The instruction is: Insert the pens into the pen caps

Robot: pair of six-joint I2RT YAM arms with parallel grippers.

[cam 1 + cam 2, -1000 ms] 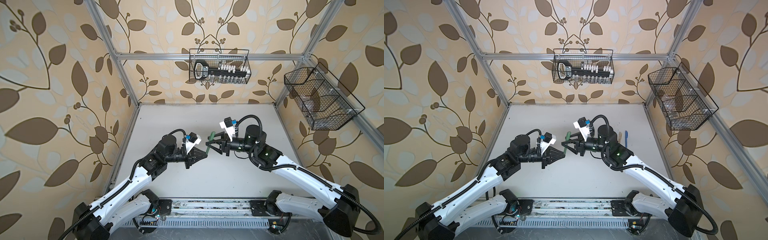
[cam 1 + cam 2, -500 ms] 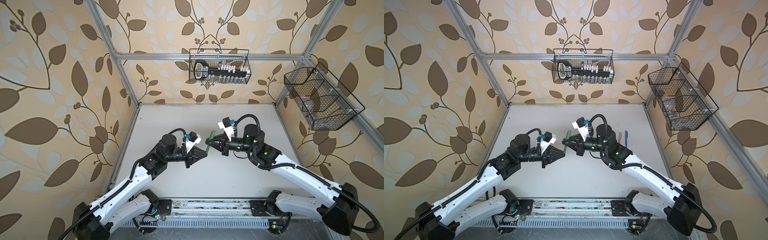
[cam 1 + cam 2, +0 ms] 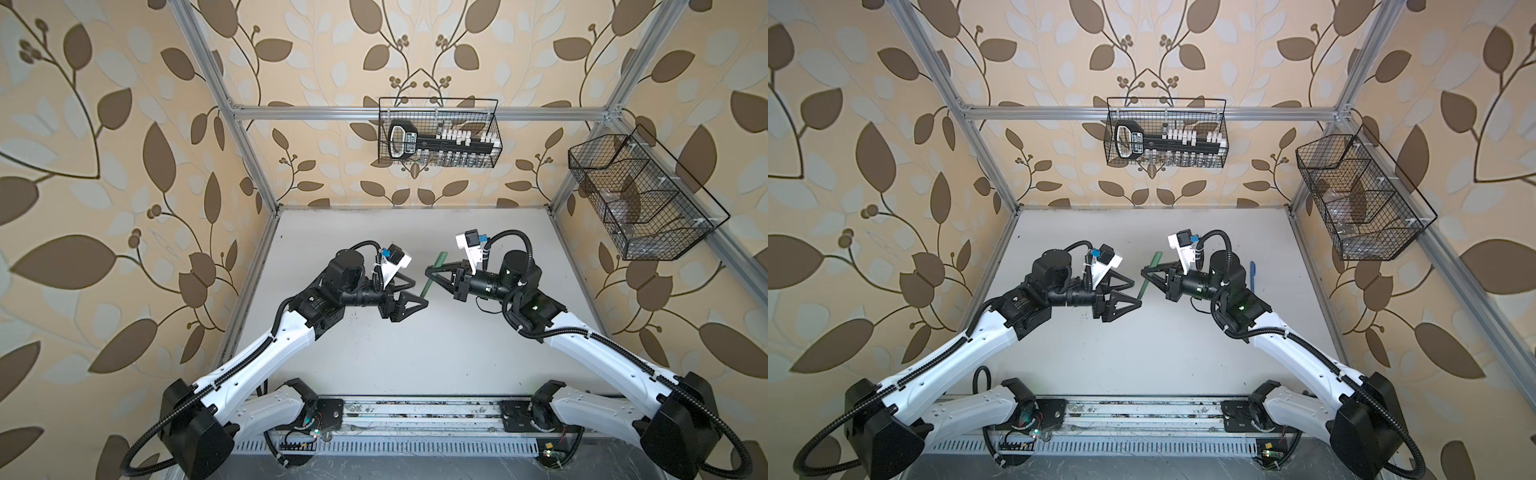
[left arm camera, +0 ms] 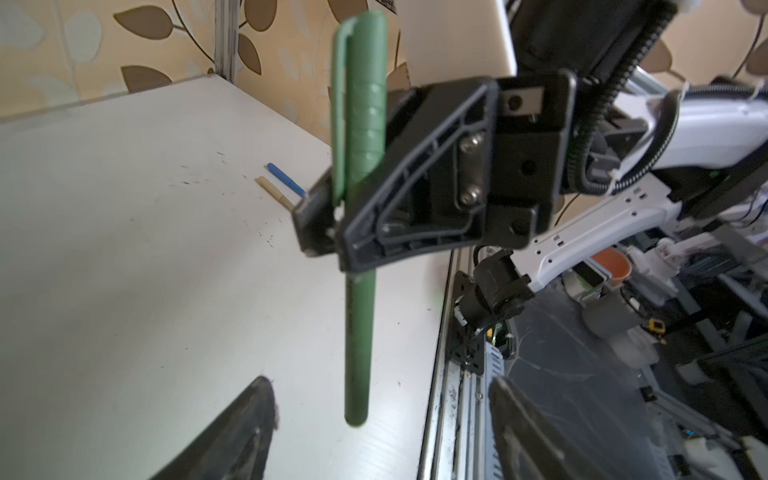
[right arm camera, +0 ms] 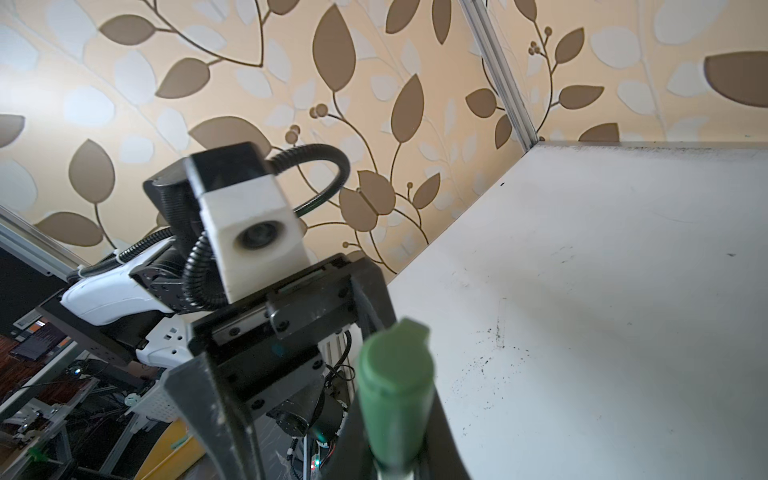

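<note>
1. Both top views: The right gripper (image 3: 430, 272) is clamped on the green pen (image 3: 438, 263) and carries it steeply tilted in mid-air above the middle of the desk (image 3: 415, 353). The left gripper (image 3: 417, 294) faces it with jaws spread wide and holds nothing. In a top view the blue pen (image 3: 1252, 272) lies on the desk beyond the right arm, well apart from the work point. I judge it is parked there to keep the centre free.

2. Left wrist view: The green cap (image 4: 365, 95) sits over the pen's upper end, its clip seen side-on. The right gripper grips at the cap's lower edge, so the barrel hangs free below. I judge this hold leaves the barrel open to the other arm. The left fingers (image 4: 245, 432) stand either side of the barrel's end with clear gaps and no contact. The blue pen and the tan pen (image 4: 272, 191) lie side by side near the desk's edge. They are too small to tell whether they are capped.

3. Right wrist view: The cap's closed end fills the near field. The left arm's wrist camera looks straight back, so the two grippers are squarely opposed.

4. Finding: The green pair appears joined, though how deep the pen sits cannot be confirmed. The right gripper alone bears the pen.
</note>
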